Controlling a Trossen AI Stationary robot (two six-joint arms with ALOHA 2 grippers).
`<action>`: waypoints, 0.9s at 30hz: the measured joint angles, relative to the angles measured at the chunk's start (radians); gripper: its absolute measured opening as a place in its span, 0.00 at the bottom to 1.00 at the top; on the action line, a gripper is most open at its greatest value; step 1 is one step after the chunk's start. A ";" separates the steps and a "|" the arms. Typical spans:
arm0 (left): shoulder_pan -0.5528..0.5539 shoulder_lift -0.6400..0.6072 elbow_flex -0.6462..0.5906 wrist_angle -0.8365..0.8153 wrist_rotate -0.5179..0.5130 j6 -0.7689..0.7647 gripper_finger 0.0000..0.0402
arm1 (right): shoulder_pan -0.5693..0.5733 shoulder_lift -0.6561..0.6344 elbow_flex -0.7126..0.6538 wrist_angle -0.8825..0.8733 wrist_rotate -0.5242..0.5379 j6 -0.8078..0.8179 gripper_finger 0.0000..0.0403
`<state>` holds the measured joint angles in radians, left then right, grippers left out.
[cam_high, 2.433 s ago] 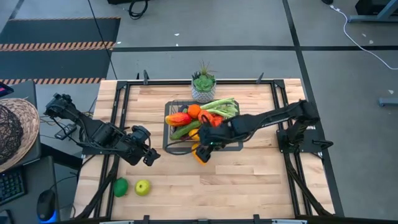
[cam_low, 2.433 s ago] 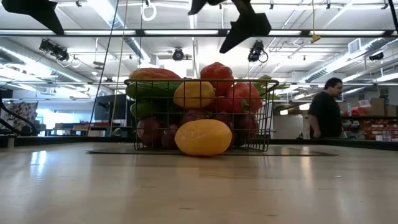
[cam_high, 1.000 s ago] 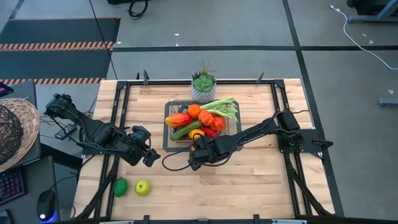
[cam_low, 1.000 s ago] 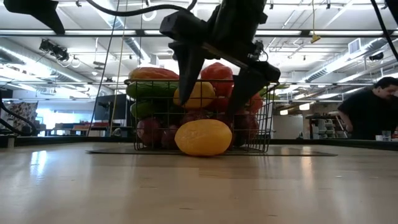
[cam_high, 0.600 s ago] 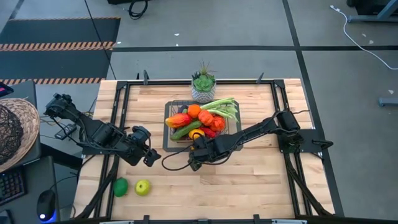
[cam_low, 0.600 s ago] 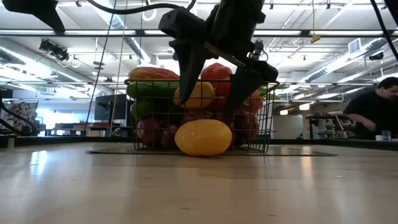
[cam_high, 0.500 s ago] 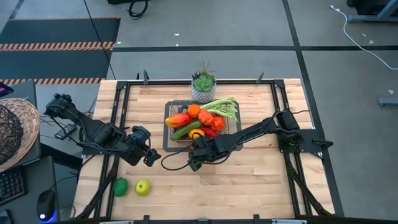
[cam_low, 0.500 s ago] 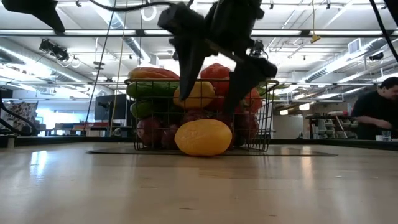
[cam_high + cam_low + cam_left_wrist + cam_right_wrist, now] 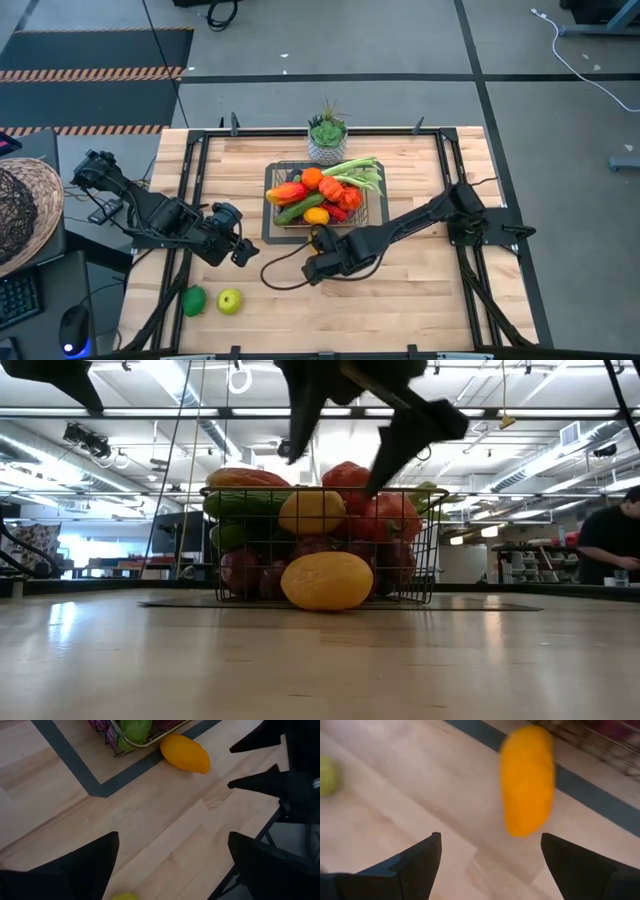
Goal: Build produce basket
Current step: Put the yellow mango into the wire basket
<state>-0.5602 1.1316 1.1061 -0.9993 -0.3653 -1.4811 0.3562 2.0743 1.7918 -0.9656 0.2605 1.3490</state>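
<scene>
Lowered since earlier: right gripper [image 9: 487, 865], fingers spread, empty. Yellow produce [image 9: 527, 779] at basket's [image 9: 277, 232] 6 o'clock: light, rigid, smooth; grasp midsection crosswise.

A rectangular dark metal wire basket [image 9: 275, 222] with open grid sides stands upright on a dark-edged mat at the middle of the wooden desk [image 9: 420, 290], heaped above its rim with toy produce [image 9: 320, 189] in red, orange, yellow, green and purple, green stalks jutting toward one corner. An oblong orange-yellow toy fruit [image 9: 326, 581] lies on its side just outside the basket's front wall. Well apart, near the desk's front left corner, a green toy fruit [image 9: 193, 300] and a yellow-green toy apple [image 9: 230, 300] sit side by side.
</scene>
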 joint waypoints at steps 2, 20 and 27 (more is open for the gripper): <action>0.000 0.000 0.000 0.000 0.000 0.000 0.95 | 0.004 0.004 -0.019 -0.015 0.020 0.027 0.85; 0.000 0.000 0.000 0.000 0.039 0.038 0.95 | 0.093 0.003 -0.207 0.125 0.317 0.134 0.85; -0.018 0.000 0.000 0.000 0.049 0.053 0.95 | 0.113 0.003 -0.296 0.279 0.359 0.135 0.85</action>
<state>-0.5781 1.1320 1.1061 -0.9997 -0.3167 -1.4279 0.4694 2.0777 1.4957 -0.6862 0.6197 1.4840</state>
